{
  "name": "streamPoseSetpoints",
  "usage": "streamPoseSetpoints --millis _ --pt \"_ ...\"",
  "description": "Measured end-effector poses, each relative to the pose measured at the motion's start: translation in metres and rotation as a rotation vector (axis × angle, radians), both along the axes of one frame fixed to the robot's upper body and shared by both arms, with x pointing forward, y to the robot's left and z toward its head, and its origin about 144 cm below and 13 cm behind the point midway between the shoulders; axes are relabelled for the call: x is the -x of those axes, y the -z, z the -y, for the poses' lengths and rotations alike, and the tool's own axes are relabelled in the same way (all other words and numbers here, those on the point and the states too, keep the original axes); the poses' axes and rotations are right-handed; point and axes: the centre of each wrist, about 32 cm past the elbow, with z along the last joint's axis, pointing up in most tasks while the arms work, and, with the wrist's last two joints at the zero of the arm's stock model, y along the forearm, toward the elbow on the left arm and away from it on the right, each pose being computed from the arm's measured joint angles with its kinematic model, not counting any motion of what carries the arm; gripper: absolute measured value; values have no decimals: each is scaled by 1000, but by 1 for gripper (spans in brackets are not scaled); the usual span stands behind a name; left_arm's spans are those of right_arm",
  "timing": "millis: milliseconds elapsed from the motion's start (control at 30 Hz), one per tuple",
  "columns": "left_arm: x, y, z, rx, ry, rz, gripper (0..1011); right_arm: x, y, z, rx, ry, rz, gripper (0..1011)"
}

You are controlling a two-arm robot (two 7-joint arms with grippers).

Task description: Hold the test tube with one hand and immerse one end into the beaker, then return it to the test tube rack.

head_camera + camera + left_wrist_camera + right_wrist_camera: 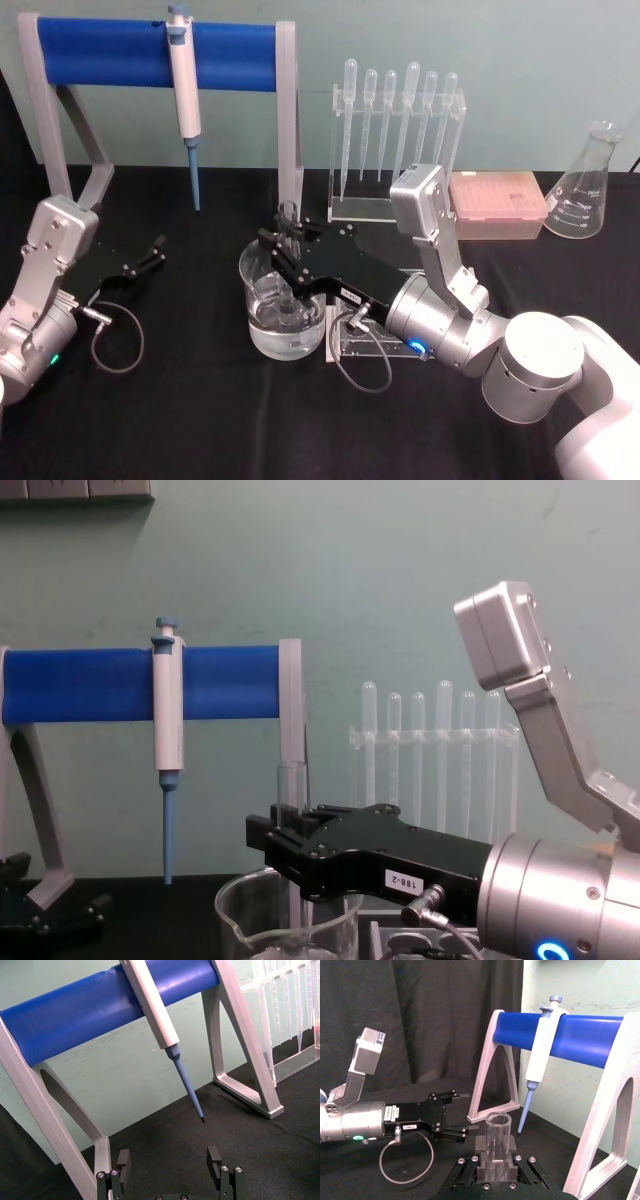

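Note:
The test tube (288,216) stands upright with my right gripper (287,262) shut on its middle. Its lower part reaches down inside the beaker (262,335), which holds some water; the tube's bottom end looks to be at the water. In the right wrist view the tube (498,1132) sits clamped between the right gripper (497,1160) fingers, open rim up. The chest view shows the tube (292,785) rising from the right gripper (285,840) above the beaker (240,920). My left gripper (158,252) rests open on the table at the left, with its fingers (122,1160) apart.
A white-and-blue pipettor (183,75) hangs on the blue bar stand (100,42) behind the beaker. A rack of pipettes (395,130), a pink tip box (497,205) and a conical flask (585,185) stand at the back right. A clear rack (355,345) lies under my right wrist.

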Motion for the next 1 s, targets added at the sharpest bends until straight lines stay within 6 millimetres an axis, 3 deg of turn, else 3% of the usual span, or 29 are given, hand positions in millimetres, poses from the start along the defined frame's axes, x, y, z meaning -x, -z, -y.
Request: streamPoseSetpoints --millis 1000 --pt "0 0 0 0 0 0 1000 0 0 0 0 0 1 225"
